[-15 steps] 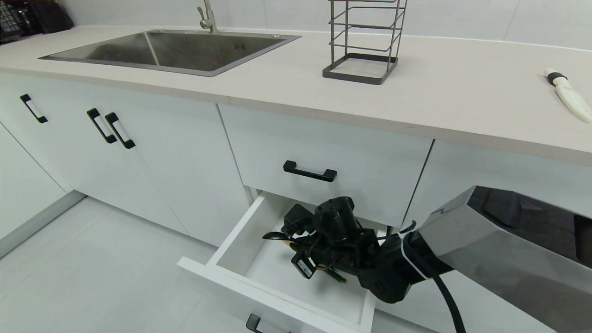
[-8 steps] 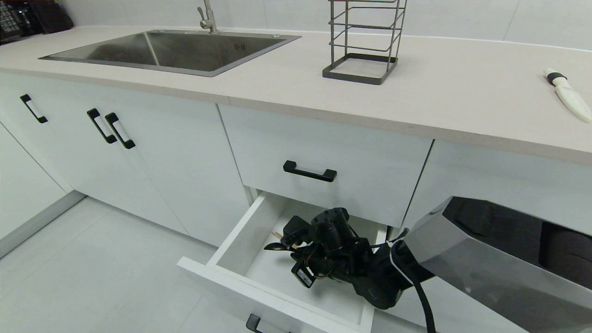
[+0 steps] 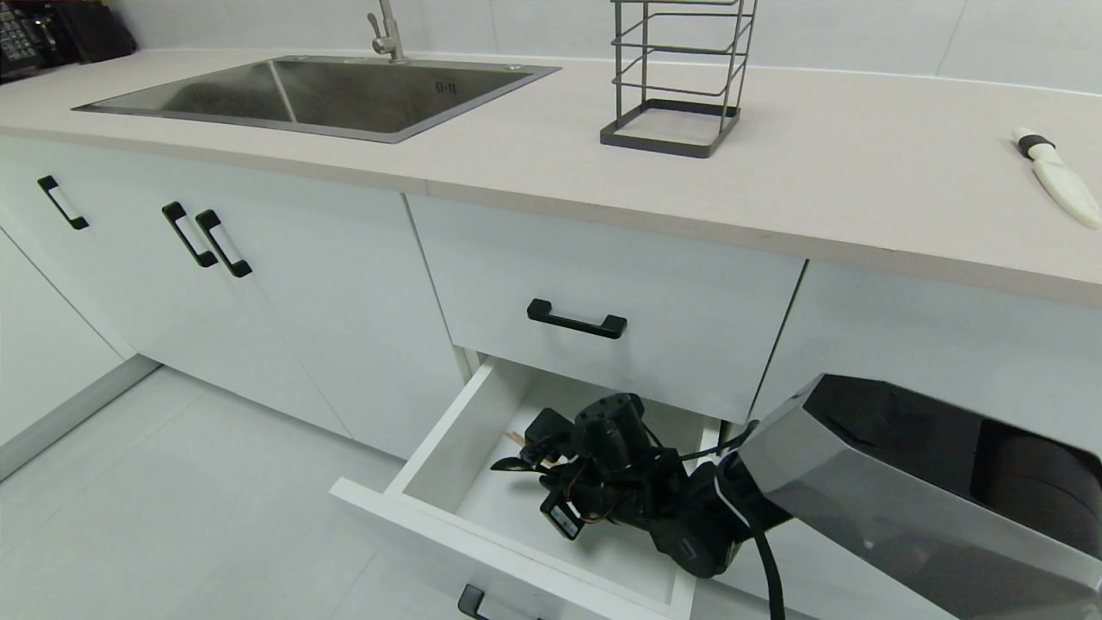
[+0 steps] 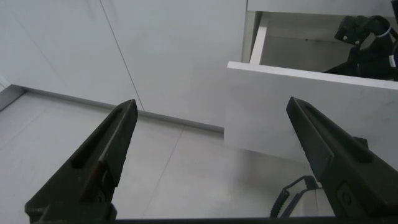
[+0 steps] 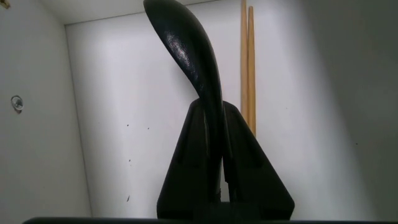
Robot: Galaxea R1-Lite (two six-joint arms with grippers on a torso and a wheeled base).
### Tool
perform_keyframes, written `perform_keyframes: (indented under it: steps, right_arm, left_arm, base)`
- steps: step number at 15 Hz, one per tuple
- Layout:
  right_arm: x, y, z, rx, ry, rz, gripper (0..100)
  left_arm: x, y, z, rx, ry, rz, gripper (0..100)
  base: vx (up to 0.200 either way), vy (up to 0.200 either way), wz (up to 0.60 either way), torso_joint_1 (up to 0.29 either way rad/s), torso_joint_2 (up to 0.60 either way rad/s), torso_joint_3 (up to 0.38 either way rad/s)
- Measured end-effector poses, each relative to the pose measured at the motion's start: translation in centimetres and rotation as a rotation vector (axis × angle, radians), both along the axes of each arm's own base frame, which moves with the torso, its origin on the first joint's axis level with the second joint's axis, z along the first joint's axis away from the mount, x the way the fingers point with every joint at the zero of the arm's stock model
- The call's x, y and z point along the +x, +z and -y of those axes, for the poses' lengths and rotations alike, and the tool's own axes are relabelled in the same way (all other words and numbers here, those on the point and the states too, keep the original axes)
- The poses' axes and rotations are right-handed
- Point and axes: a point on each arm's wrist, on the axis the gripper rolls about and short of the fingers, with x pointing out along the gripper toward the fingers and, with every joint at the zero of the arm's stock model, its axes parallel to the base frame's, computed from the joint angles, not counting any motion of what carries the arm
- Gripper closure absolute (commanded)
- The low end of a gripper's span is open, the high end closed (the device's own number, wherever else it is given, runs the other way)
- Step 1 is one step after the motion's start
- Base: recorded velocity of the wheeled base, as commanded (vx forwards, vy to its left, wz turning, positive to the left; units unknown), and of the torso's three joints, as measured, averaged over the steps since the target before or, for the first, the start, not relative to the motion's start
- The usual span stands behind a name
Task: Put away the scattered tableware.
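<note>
Spoon [image 5: 186, 56] is pinched tight in the right gripper [image 5: 214, 121], hanging inside the open drawer [image 3: 448, 430], not dropped yet. Chopsticks [image 5: 247, 62] already lie in that drawer. Knife [image 3: 1059, 176] on the counter [image 3: 818, 198] above the drawer looks like what's left. Left gripper [image 4: 211, 109] gapes wide, empty.

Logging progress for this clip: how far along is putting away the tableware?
Done: the drawer is open and chopsticks lie inside. In hand: the right gripper, fingers shut on a black spoon, holds it over the drawer floor, not yet released. Left to do: a knife lies on the counter; the left gripper is open and empty.
</note>
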Motion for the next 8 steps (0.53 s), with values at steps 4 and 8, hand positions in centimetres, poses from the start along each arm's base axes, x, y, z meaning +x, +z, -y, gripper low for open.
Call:
perform_keyframes:
  steps: [4, 8]
  right_arm:
    - [0.47, -0.38, -0.48, 0.005, -0.007, 0.008, 100]
    - [0.69, -1.00, -0.71, -0.002, -0.016, 0.009, 100]
  left_arm:
    - [0.00, 0.00, 0.00, 0.000, 0.000, 0.000, 0]
    - [0.00, 0.00, 0.00, 0.000, 0.000, 0.000, 0]
  base:
    - [0.000, 0.000, 0.00, 0.000, 0.00, 0.000]
    - [0.000, 0.000, 0.00, 0.000, 0.00, 0.000]
